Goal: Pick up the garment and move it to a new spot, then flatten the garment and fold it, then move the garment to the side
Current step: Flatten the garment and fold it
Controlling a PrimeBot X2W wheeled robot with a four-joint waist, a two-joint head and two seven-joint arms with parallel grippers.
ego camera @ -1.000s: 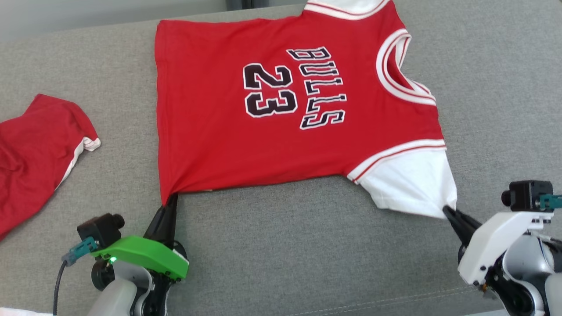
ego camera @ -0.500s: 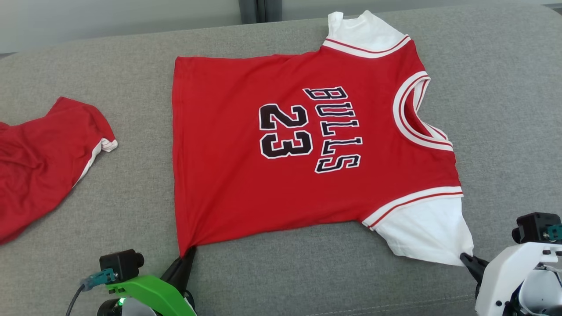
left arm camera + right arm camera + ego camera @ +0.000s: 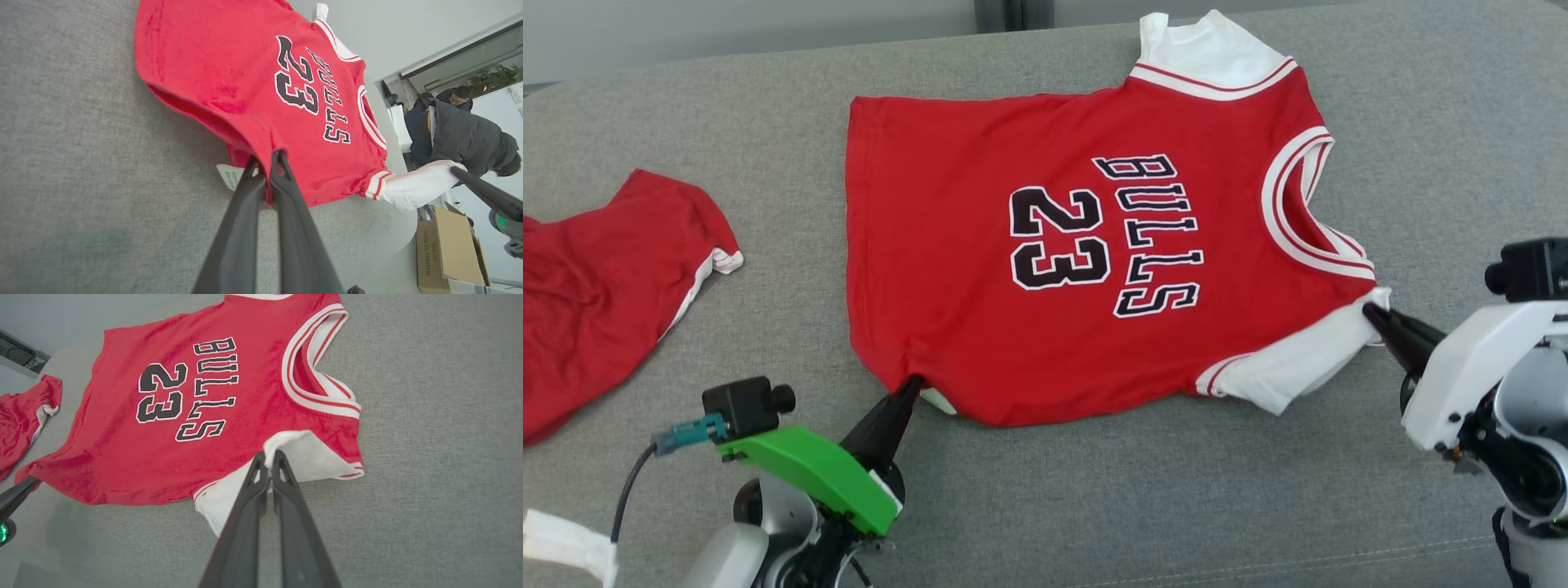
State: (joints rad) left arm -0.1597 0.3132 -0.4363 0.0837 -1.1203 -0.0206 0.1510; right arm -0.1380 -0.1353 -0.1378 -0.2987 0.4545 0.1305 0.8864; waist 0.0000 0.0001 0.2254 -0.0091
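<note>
mostly flat on the grey cushion lies one red jersey, front side up, its hem toward the robot's left and its neck opening toward the right. it carries a black "23" and the word "bulls", both outlined in white, reading sideways in the head view. the neckline has a broad white band with thin red stripes. it has two short white sleeves, each joined to the red body by red-and-white trim: the far sleeve lies flat at the top edge, and the near sleeve is drawn up and inward, so that its end lies by the shoulder just under the collar.

the left end effector is clamped shut on the near hem corner of the jersey, which is raised off the cushion and rumpled. one small white label pokes out from under that corner, just beside the fingertips. the right end effector is pinched closed on the edge of the near sleeve; in the right wrist view its two fingers meet on the white cloth.

one second red garment with a white-trimmed edge lies crumpled on the cushion to the robot's left, well apart from the jersey.

in the left wrist view, beyond the cushion's end, stand one open cardboard box and at least two people in dark jackets.
</note>
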